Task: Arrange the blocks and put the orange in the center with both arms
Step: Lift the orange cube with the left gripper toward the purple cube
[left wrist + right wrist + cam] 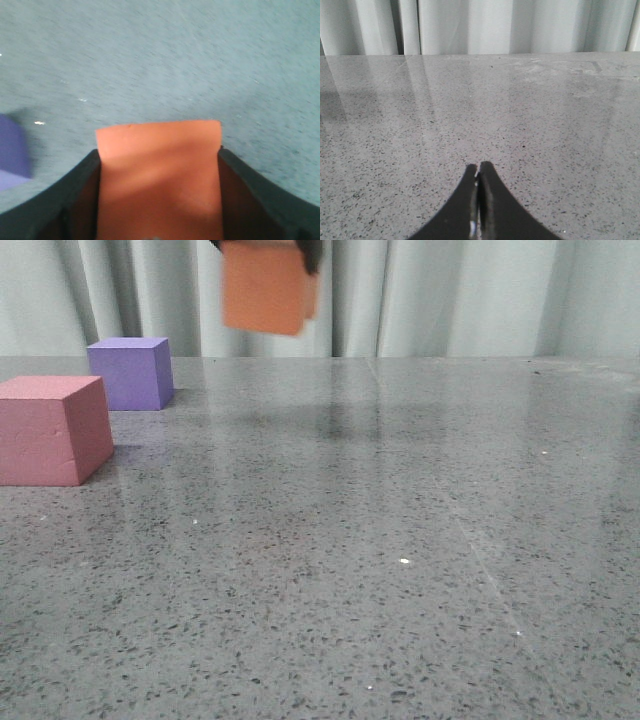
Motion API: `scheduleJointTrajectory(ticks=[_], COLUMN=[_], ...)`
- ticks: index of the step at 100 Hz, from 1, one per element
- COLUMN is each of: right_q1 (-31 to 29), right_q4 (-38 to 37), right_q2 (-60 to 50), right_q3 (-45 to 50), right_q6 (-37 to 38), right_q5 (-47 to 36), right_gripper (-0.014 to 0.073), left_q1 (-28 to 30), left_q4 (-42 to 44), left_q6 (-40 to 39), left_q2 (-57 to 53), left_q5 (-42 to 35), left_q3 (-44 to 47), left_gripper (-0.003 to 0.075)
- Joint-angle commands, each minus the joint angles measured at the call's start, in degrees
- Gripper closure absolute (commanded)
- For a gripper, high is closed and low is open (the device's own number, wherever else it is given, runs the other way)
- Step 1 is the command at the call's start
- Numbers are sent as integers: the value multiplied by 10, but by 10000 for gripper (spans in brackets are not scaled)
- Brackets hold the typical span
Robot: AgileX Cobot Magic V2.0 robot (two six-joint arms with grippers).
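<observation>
My left gripper (159,152) is shut on the orange cube (159,175), its dark fingers pressed against two opposite sides. In the front view the orange cube (266,288) hangs high above the table's far middle, blurred, with the left gripper (268,248) mostly cut off at the top. The dusty pink-red cube (52,430) sits at the left edge of the table. The purple cube (131,373) stands just behind it; it also shows in the left wrist view (12,152). My right gripper (479,169) is shut and empty, low over bare table.
The grey speckled table (380,540) stretches to the right and front. Pale curtains (450,295) hang behind its far edge.
</observation>
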Motion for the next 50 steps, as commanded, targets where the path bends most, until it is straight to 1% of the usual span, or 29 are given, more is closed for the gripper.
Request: scheduleJointTrajectory(ticks=[1,15,25,41,50], right_q1=[-3,-3,-3,-3,-3], right_q4=[-1,-1,-1,-1,-1], right_q2=[-15,-15,-15,-15,-15], right_q3=[-8,-8,-8,-8,-8], right_q6=[-6,-6,-6,-6,-6], right_q5=[-48,-48,-48,-48,-48], right_gripper=[661,661,661,661,661], left_q1=[24,63,81,105,123], left_q4=[20,19,18,18,5], left_q6=[15,33,43,44,44], left_q2=[-50,-69,-80,-110,-129], left_q5=[-10,11,13,4,-36], left_q3=[-20,-18,-3,60,112], left_gripper=[463,463,466,468,468])
